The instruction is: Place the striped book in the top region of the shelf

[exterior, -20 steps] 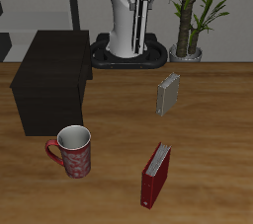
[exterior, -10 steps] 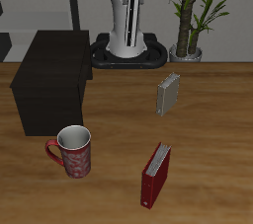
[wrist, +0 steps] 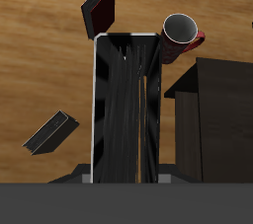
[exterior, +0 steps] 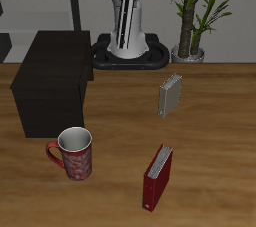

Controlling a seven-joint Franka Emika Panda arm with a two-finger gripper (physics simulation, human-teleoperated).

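Note:
The striped book (wrist: 124, 110) fills the middle of the wrist view as a long dark slab with a pale edge, sticking straight out from my gripper (wrist: 124, 174), which is shut on it. The fingers show on either side of the book's near end. The book is high above the table. In the exterior view the gripper shows at the top, with the striped book hanging below it in front of the arm's base. The black shelf (exterior: 52, 79) stands on the table, its flat top bare. It also shows in the wrist view (wrist: 215, 110) beside the held book.
A red patterned mug (exterior: 74, 154) stands in front of the shelf. A dark red book (exterior: 156, 178) stands near the table's front edge. A plain grey book (exterior: 170, 95) stands farther back. A potted plant (exterior: 193, 16) and a grey rack (exterior: 40, 1) are at the back.
The arm has risen. Less of it shows at the top of the exterior view. Nothing on the table has moved.

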